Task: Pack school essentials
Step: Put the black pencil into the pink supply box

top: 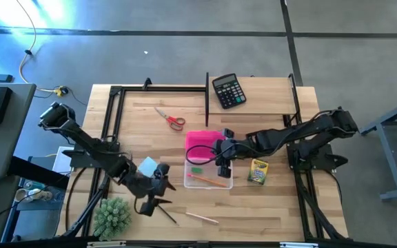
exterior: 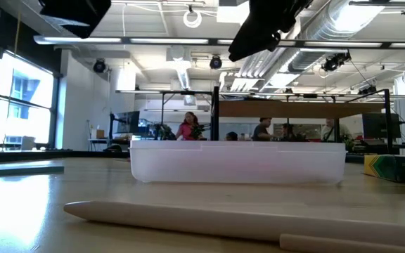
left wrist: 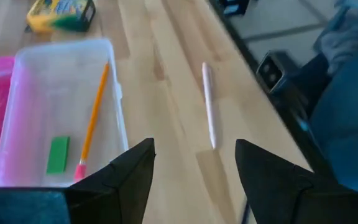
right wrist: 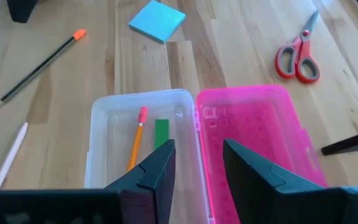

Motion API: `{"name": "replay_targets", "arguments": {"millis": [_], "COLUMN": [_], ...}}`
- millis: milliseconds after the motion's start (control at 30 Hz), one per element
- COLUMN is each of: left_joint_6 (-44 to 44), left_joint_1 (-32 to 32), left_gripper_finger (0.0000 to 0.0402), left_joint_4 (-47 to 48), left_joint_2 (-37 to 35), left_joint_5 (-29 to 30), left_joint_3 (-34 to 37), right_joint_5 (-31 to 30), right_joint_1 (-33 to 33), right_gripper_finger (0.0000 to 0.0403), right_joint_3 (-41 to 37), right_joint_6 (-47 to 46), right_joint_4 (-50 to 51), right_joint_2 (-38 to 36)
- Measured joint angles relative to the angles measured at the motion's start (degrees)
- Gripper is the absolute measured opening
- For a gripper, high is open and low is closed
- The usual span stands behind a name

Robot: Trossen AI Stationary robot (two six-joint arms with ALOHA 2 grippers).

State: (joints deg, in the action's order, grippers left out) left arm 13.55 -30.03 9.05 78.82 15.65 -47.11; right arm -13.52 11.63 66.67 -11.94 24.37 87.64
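The right gripper (top: 223, 167) hangs over the open clear case (top: 209, 173), fingers (right wrist: 160, 168) parted narrowly and holding nothing. Inside lie an orange pencil (right wrist: 135, 138) and the green eraser (right wrist: 161, 132). The left gripper (top: 158, 201) hovers wide and empty above the desk (top: 267, 207), near a pale pencil (left wrist: 209, 113). The scissors (top: 171, 118), blue notepad (top: 147, 165) and crayon box (top: 258, 171) lie on the desk outside the case.
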Motion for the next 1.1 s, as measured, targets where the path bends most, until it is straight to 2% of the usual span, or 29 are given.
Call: {"name": "replay_targets", "arguments": {"millis": [100, 233, 533, 1100], "left_joint_6": [2.96, 6.31, 13.88, 16.85], "left_joint_1": [-1.67, -3.17, -6.42, -8.71], "left_gripper_finger": [0.0211, 0.0211, 0.0211, 0.0211], "left_joint_4": [4.15, 7.19, 8.72, 8.69], "left_joint_2": [2.19, 5.92, 11.71, 18.47], "left_joint_5": [2.83, 3.40, -0.47, -1.84], "left_joint_3": [-1.66, -2.17, -2.15, -2.17], "right_joint_5": [0.00, 0.00, 0.00, -0.02], "right_joint_1": [-0.12, -0.12, -0.12, -0.12], "right_gripper_finger": [0.0126, 0.0126, 0.0126, 0.0126], "right_joint_3": [0.00, 0.00, 0.00, 0.00], "right_joint_6": [-1.54, -1.77, -3.04, -3.04], "right_joint_4": [0.76, 1.20, 1.57, 1.52], "right_joint_2": [0.00, 0.00, 0.00, 0.00]}}
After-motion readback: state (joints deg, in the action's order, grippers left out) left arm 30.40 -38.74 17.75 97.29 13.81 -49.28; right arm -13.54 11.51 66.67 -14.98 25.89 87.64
